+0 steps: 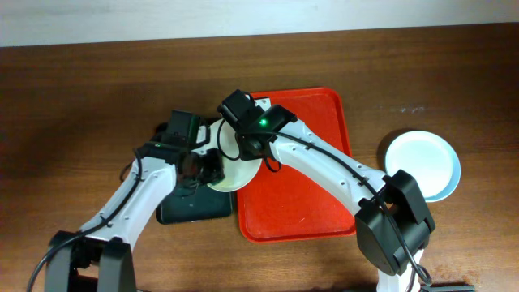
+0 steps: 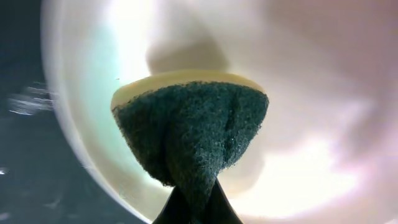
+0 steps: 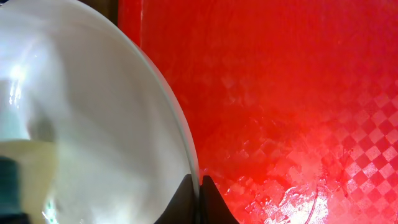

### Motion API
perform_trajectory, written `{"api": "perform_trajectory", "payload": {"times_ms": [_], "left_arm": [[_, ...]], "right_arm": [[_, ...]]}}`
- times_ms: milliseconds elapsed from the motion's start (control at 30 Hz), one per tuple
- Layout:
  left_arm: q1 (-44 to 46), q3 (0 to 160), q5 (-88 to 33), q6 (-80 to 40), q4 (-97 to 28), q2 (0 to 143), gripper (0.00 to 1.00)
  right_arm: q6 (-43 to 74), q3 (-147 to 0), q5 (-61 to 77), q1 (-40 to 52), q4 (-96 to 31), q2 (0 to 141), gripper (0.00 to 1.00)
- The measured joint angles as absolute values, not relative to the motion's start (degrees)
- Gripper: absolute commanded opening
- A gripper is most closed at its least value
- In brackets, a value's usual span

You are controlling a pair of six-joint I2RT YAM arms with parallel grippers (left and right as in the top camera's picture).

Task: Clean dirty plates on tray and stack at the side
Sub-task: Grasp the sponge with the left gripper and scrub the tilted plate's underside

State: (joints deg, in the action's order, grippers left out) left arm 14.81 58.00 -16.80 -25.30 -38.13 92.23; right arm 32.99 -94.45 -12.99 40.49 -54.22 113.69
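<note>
the step now is scrubbing a plate. the white plate (image 1: pixel 235 174) sits in the middle of the overhead picture, over the left edge of the red tray (image 1: pixel 300 195) and next to the black tray (image 1: pixel 190 209). two pale blue plates (image 1: pixel 422 166) are at the right side of the picture on the brown table (image 1: pixel 73 105). one seems to lie on the other, so i think this white one is the last to clean.

the left gripper (image 2: pixel 196 208) is squeezed tight on a sponge (image 2: pixel 189 130). the dark green rough side shows and the yellow side is behind it. the sponge is right at the plate's inside. the plate looks a bit green on its left part in the left wrist view, but i cannot tell if that is dirt.

the right gripper (image 3: pixel 200 196) pinches the plate's rim, with the red tray behind it.

next, i think the sponge must rub all over the plate while the other gripper keeps it from slipping. then the plate should go to the pile on the right.

the left arm comes up from the lower left, bent at the elbow. the right arm reaches from the lower right, up and left across the red tray.
</note>
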Motion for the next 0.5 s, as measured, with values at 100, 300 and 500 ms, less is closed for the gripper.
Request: {"api": "perform_trajectory", "payload": {"times_ms": [100, 300, 500], "left_arm": [[16.14, 58.00, -19.84, -25.39, -38.11, 93.69, 0.00], [16.08, 58.39, -18.57, -25.43, -34.22, 98.67, 0.00], [16.05, 58.57, -10.72, -25.34, -29.26, 99.98, 0.00]], "right_arm": [[32.97, -94.45, -13.06, 40.49, -54.24, 113.69, 0.04], [33.26, -94.45, -13.52, 40.38, -54.19, 113.69, 0.04], [33.71, -94.45, -13.74, 40.27, -54.78, 113.69, 0.04]]}}
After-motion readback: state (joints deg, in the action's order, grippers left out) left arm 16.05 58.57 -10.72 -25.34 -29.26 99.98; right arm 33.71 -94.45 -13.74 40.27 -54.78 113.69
